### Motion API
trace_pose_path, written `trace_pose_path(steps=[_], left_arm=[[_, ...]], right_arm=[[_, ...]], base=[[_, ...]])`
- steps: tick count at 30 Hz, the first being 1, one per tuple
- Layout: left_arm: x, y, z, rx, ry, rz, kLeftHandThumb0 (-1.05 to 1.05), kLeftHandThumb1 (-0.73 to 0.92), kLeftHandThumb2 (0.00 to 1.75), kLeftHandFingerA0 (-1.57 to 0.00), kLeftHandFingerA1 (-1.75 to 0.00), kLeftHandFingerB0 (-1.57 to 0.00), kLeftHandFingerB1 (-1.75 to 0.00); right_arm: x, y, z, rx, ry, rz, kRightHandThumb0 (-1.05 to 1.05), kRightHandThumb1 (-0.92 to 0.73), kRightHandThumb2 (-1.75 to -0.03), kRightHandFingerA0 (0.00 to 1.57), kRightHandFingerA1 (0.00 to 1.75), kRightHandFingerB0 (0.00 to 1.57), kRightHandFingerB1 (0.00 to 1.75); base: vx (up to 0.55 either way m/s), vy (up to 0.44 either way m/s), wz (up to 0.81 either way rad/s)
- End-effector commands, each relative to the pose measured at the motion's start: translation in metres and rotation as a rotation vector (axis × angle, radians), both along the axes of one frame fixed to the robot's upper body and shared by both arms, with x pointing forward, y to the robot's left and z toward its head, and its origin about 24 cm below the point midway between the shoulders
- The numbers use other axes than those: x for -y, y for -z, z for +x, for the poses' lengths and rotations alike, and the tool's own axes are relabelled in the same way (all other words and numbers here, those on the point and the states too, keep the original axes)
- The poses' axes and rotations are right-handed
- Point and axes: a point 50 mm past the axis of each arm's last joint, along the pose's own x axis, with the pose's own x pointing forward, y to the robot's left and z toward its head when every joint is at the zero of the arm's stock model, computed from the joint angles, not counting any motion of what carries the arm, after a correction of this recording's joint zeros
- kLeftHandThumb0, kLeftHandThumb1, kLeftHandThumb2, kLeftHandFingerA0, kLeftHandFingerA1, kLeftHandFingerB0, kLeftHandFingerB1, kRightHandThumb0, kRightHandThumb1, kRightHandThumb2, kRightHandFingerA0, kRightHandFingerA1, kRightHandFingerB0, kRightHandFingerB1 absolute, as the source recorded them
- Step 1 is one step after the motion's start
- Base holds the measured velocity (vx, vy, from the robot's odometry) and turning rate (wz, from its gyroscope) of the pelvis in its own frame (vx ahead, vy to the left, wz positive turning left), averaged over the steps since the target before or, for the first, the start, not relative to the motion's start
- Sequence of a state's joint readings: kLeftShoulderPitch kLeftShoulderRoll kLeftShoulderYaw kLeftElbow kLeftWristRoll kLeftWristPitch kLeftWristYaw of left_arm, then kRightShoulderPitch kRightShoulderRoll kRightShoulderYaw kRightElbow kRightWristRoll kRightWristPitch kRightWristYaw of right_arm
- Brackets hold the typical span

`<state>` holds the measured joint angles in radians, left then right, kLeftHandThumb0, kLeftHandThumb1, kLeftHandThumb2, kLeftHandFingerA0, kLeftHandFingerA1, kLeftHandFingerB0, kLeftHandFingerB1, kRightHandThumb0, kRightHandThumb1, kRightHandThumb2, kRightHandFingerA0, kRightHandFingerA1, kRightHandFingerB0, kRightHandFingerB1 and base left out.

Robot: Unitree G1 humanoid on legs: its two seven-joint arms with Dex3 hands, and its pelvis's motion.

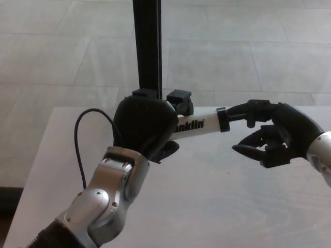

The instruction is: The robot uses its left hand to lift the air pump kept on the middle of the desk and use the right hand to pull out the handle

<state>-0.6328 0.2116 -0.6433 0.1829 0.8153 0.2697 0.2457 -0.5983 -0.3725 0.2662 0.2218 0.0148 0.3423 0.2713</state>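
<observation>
Pale wood surface, tiled floor behind, a dark post at 12 o'clock. Above the surface the left robot hand is closed around the pump, whose long axis runs from 9 to 3 o'clock. At its 3 o'clock end, the right robot hand meets the handle; upper fingers seem to touch it, the lower ones apart, so the grip looks unfinished.
</observation>
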Motion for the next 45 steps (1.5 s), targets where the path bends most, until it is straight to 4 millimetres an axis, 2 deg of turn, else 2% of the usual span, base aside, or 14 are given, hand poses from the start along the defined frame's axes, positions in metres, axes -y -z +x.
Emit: trace_pose_path(steps=[1, 4, 6, 9, 10, 12, 26, 31, 32, 34, 37, 43, 44, 45], left_arm=[[0.003, 0.003, -0.004, -0.001, 0.033, 0.002, -0.22, 0.61, 0.91, -0.85, -1.70, -0.76, -1.18], [0.002, 0.007, -0.006, 0.020, 0.028, 0.033, -0.21, 0.59, 0.97, -0.89, -1.60, -0.80, -0.72], [0.000, 0.011, -0.007, 0.032, 0.026, 0.069, -0.22, 0.59, 0.95, -0.89, -1.51, -0.72, -0.62], [0.000, 0.012, -0.007, 0.046, 0.032, 0.056, -0.22, 0.58, 0.96, -0.91, -1.42, -0.81, -0.77], [0.000, 0.013, -0.007, 0.052, 0.030, 0.057, -0.23, 0.61, 0.97, -0.88, -1.61, -0.78, -1.20], [0.000, 0.014, -0.008, 0.033, 0.030, 0.059, -0.26, 0.59, 0.92, -0.91, -1.72, -0.70, -1.33], [-0.005, 0.016, -0.007, 0.042, 0.028, 0.040, -0.18, 0.52, 1.04, -0.82, -1.72, -0.74, -1.39], [-0.003, 0.014, -0.007, 0.039, 0.024, 0.057, -0.26, 0.65, 0.87, -0.85, -1.67, -0.76, -1.26], [-0.003, 0.014, -0.006, 0.041, 0.021, 0.056, -0.25, 0.65, 0.87, -0.88, -1.65, -0.81, -1.01], [-0.003, 0.013, -0.006, 0.049, 0.018, 0.059, -0.31, 0.59, 0.88, -0.92, -1.67, -0.85, -0.96], [-0.002, 0.011, -0.005, 0.043, 0.013, 0.052, -0.20, 0.60, 0.92, -0.90, -1.75, -0.73, -1.29], [-0.001, 0.005, -0.004, 0.036, 0.034, 0.008, -0.27, 0.51, 1.02, -1.01, -1.61, -0.83, -1.15], [-0.001, 0.005, -0.004, 0.026, 0.035, -0.005, -0.16, 0.53, 1.10, -0.95, -1.71, -0.77, -1.40], [-0.001, 0.006, -0.004, 0.028, 0.032, -0.007, -0.21, 0.52, 1.10, -0.89, -1.70, -0.75, -1.30]], right_arm=[[-0.004, -0.003, 0.005, 0.087, 0.029, -0.030, -0.44, -0.55, -0.55, 0.69, 0.83, 0.47, 0.45], [-0.003, -0.006, 0.007, 0.125, 0.060, -0.054, -0.39, -0.59, -0.57, 0.70, 0.82, 0.50, 0.44], [-0.001, -0.007, 0.008, 0.162, 0.081, -0.043, -0.34, -0.61, -0.57, 0.76, 0.85, 0.52, 0.46], [0.001, -0.007, 0.008, 0.201, 0.087, -0.036, -0.31, -0.62, -0.57, 0.85, 0.93, 0.57, 0.50], [0.002, -0.006, 0.007, 0.223, 0.088, -0.040, -0.27, -0.63, -0.58, 0.86, 0.95, 0.59, 0.52], [0.002, -0.007, 0.005, 0.244, 0.098, -0.019, -0.24, -0.67, -0.62, 0.88, 0.95, 0.64, 0.55], [0.004, -0.009, 0.000, 0.295, 0.070, 0.061, -0.31, -0.70, -0.69, 0.97, 1.05, 0.66, 0.69], [0.002, -0.003, -0.002, 0.277, 0.029, 0.079, -0.26, -0.73, -0.70, 0.94, 1.34, 0.82, 1.00], [0.002, -0.002, -0.002, 0.279, 0.022, 0.074, -0.25, -0.72, -0.72, 0.95, 1.38, 0.84, 1.07], [0.001, -0.001, -0.002, 0.281, 0.014, 0.065, -0.24, -0.72, -0.74, 0.96, 1.40, 0.84, 1.10], [0.001, 0.000, -0.003, 0.268, 0.012, 0.055, -0.24, -0.69, -0.82, 0.94, 1.44, 0.85, 1.14], [-0.002, 0.008, -0.005, 0.220, -0.005, 0.046, -0.24, -0.71, -0.75, 0.93, 1.47, 0.83, 1.18], [-0.002, 0.009, -0.006, 0.224, -0.012, 0.038, -0.23, -0.72, -0.77, 0.92, 1.49, 0.83, 1.22], [-0.002, 0.010, -0.006, 0.227, -0.014, 0.035, -0.25, -0.73, -0.77, 0.90, 1.51, 0.81, 1.21]], base=[[0.00, 0.000, 0.00], [0.00, 0.000, 0.00], [0.00, 0.000, 0.00], [0.00, 0.000, 0.00], [0.00, 0.000, 0.00], [0.00, 0.000, 0.00], [0.00, 0.000, 0.00], [0.00, 0.000, 0.00], [0.00, 0.000, 0.00], [0.00, 0.000, 0.00], [0.00, 0.000, 0.00], [0.00, 0.000, 0.00], [0.00, 0.000, 0.00], [0.00, 0.000, 0.00]])
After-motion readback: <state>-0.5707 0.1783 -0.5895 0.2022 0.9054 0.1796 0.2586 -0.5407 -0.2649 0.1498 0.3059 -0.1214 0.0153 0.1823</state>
